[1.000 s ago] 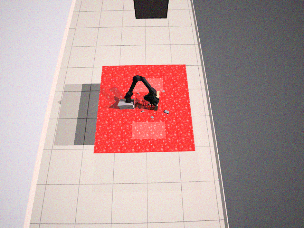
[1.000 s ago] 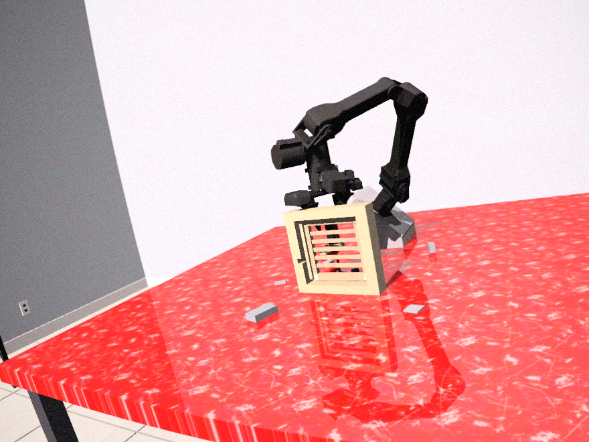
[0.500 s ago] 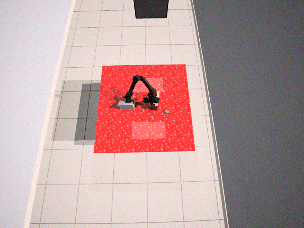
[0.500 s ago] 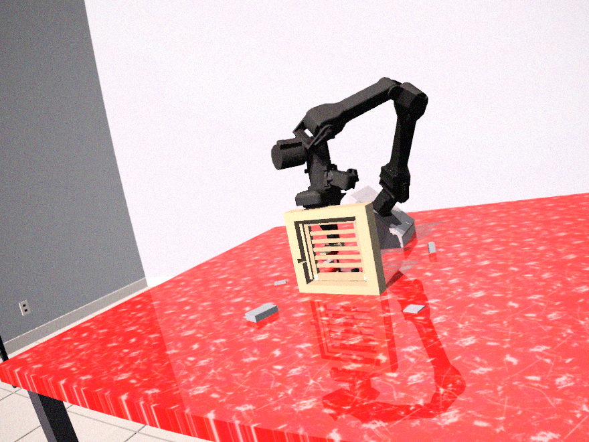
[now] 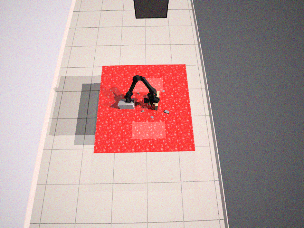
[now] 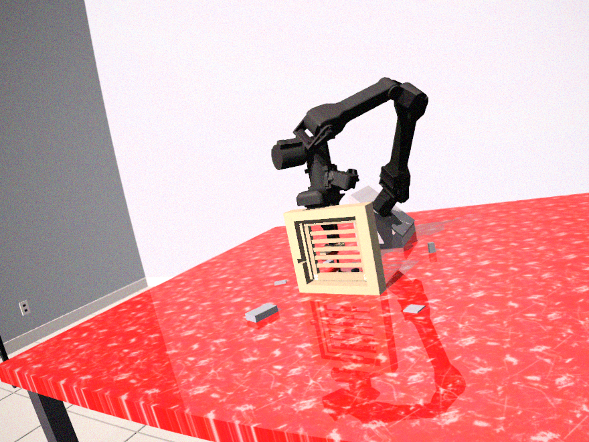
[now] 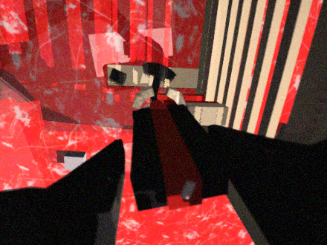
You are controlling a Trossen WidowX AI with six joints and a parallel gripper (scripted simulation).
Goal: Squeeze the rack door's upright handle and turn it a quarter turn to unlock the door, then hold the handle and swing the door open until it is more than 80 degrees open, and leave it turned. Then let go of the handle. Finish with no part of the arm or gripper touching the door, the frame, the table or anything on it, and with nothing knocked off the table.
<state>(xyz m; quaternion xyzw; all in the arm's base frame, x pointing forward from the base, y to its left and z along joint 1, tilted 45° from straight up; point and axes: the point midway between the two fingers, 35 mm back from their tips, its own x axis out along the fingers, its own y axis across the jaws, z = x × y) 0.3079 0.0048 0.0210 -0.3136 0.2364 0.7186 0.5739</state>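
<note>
Your gripper (image 7: 124, 167) stands partly open around the black-and-red handle (image 7: 176, 167); grip its middle squarely (it looks rigid, perhaps slick) before twisting.

On the speckled red table (image 5: 144, 144) (image 6: 213, 361) (image 7: 149, 226) lie a thick grey block (image 5: 166, 111) (image 6: 261, 312) and smaller grey pieces.

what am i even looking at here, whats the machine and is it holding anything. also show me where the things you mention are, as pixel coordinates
The black jointed machine is one robot arm (image 5: 147, 85) (image 6: 363, 98). The top picture looks down, the exterior one looks from the side, and the wrist one looks along its gripper (image 5: 152, 100) (image 6: 328, 191) (image 7: 166, 135).

On the red table (image 5: 110, 137) (image 6: 190, 356) (image 7: 18, 163) stand a cream frame (image 5: 158, 94) (image 6: 374, 247) with a slatted door (image 6: 349, 246) (image 7: 289, 68), plus small grey blocks (image 5: 166, 111) (image 6: 261, 312) (image 7: 75, 161).

The open fingers flank the door's black-and-red handle (image 7: 175, 159); it doesn't look clamped.
</note>
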